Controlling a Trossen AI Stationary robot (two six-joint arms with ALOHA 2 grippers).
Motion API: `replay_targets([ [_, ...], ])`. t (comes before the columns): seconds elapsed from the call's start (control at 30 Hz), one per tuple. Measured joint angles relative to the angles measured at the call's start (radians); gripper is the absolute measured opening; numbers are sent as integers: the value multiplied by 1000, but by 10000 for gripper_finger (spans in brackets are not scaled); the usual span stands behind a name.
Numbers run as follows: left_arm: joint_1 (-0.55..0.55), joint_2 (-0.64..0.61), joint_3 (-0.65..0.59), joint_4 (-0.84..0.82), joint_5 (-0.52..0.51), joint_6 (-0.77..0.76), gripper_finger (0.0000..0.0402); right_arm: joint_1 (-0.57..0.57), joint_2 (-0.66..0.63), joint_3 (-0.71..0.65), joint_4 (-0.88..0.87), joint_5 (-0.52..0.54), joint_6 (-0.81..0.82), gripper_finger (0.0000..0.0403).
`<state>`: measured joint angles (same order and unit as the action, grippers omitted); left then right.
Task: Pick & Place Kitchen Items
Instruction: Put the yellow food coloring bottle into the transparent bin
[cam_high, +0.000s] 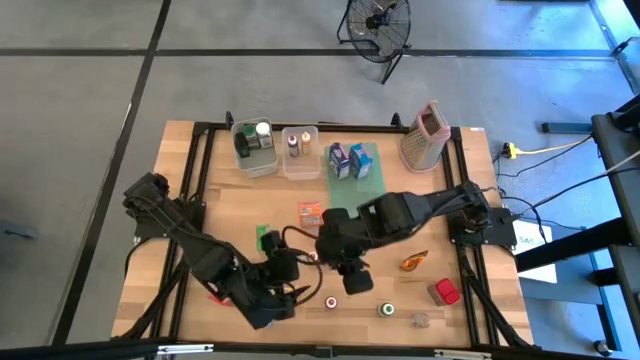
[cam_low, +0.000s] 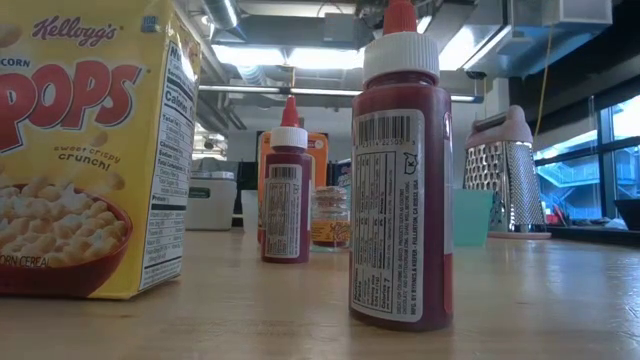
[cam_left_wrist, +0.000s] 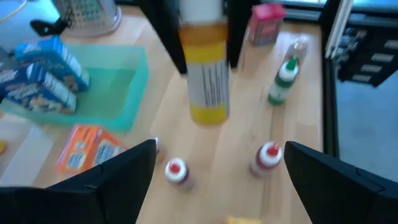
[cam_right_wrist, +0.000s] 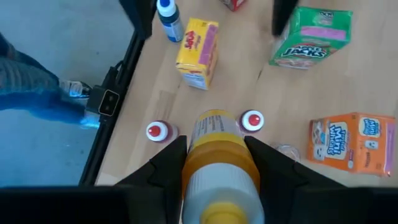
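A small yellow bottle (cam_left_wrist: 205, 81) with a white cap and a barcode label hangs upright in my right gripper (cam_right_wrist: 216, 146), near the table's middle (cam_high: 352, 272). My left gripper (cam_left_wrist: 217, 180) is open just to the left of it (cam_high: 288, 276), facing the bottle and touching nothing. Two red-capped bottles (cam_right_wrist: 157, 130) (cam_right_wrist: 252, 120) stand upright on the wood below. A yellow Corn Pops carton (cam_right_wrist: 198, 43), a green Apple Jacks carton (cam_right_wrist: 311, 37) and an orange carton (cam_right_wrist: 348, 143) rest on the table around them. My right gripper pinches the yellow bottle's upper body (cam_right_wrist: 214, 158), just below the white cap, between its two fingers (cam_right_wrist: 168, 165). The fingers come from above, pointing down along the bottle. The bottle hangs upright below them, and its base (cam_left_wrist: 208, 115) seems lifted clear of the table.
A green tray (cam_high: 368, 178) with blue cartons, two clear bins (cam_high: 255, 150) (cam_high: 300, 152) and the box grater (cam_high: 425, 135) line the far edge. A red item (cam_high: 446, 292), an orange packet (cam_high: 415, 262) and small jars (cam_high: 386, 310) lie near the right front corner.
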<state>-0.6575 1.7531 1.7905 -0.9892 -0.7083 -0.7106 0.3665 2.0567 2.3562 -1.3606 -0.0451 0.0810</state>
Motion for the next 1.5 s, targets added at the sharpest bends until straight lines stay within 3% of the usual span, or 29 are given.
replay_targets([
  [0.23, 71, 18, 0, 126, 31, 87, 349, 10, -1, 0, 1, 38, 17, 145],
  [0.4, 113, 55, 0, 176, 129, 121, 349, 13, -9, 0, -17, 42, 26, 145],
  [1.03, 110, 95, -1, 217, 0, 176, 346, 29, -14, 0, 64, 45, 38, 145],
  [1.2, 115, 100, 0, 219, 12, 175, 315, 30, -13, 0, 65, 45, 39, 145],
  [1.5, 117, 100, 0, 214, 45, 175, 224, 30, -11, 0, 62, 44, 39, 145],
])
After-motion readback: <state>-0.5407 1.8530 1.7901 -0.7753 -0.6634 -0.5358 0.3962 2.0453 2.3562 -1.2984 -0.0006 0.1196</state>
